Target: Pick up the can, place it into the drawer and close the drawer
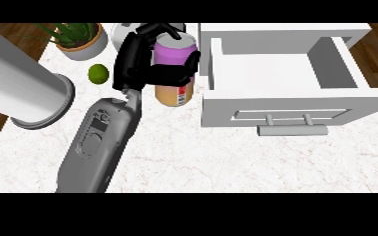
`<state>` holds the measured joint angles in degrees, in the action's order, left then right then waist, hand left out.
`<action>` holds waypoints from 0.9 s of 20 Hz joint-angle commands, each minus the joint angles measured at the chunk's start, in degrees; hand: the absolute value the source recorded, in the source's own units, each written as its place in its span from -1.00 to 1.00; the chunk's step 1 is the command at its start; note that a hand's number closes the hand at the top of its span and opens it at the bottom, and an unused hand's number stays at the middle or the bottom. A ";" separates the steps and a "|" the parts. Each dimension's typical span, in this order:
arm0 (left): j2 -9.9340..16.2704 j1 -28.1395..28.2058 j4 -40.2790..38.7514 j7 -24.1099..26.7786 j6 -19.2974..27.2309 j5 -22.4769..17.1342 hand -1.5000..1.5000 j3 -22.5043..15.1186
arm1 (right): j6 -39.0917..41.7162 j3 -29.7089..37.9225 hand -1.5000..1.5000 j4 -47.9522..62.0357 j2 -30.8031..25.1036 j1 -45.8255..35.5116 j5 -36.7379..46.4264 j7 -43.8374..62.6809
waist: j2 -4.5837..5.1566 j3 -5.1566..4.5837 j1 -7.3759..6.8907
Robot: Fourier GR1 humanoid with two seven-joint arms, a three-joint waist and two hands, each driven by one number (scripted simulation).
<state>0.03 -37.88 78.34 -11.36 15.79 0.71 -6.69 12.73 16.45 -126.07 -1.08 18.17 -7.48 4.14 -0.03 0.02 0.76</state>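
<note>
One robot hand (151, 62), fingers curled round the can (176, 67), hovers beside the open drawer (284, 87); its near wall could snag the can.

Marble counter (221, 160), matt drawer (273, 75)

Left hand (140, 55) with fingers (184, 67) curled round a pink-topped can (174, 55), just left of the open white drawer (280, 112), lime (98, 73) and potted plant (80, 40) far left on the marble tabletop (221, 160).
</note>
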 commanded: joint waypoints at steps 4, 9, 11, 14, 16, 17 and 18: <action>-0.03 -15.71 -7.26 -4.81 9.22 -0.28 1.00 -4.77 | 1.43 2.53 -1.00 3.26 -1.31 -1.66 -2.33 -1.54 | 0.11 0.03 0.48; -0.03 -25.02 -13.70 -7.87 12.95 -3.86 1.00 -6.22 | -0.38 1.22 -1.00 -1.13 -1.39 -2.95 -1.62 4.63 | 0.09 0.01 0.41; -0.03 -27.77 -19.56 -4.01 12.25 -6.06 1.00 -5.96 | -1.73 -0.50 -1.00 1.57 0.38 -4.11 2.02 2.53 | 0.27 0.01 0.62; -0.03 -31.89 -23.18 -4.09 14.33 -6.86 1.00 -6.57 | 1.18 0.98 -1.00 1.14 -0.53 -1.33 -0.64 1.36 | 0.20 0.03 0.80; -0.03 -36.57 -25.24 -7.15 14.84 -7.43 1.00 -5.56 | 0.21 0.80 -1.00 2.40 -0.04 -3.14 0.34 0.30 | 0.22 0.04 0.73; -0.03 -37.80 -30.96 -3.30 13.75 -9.53 1.00 -5.29 | 0.28 0.92 -1.00 4.44 -0.47 -3.52 2.21 -1.11 | 0.57 0.07 1.59; -0.03 -38.55 -31.57 -3.15 13.49 -8.69 1.00 -4.45 | -2.11 -4.94 -1.00 0.19 1.01 0.62 3.12 -1.41 | 0.37 0.04 1.36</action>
<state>0.00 -71.13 53.36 -15.80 29.01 -6.47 -11.80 12.58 15.95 -125.20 -1.06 16.82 -6.58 4.71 0.26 0.06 1.79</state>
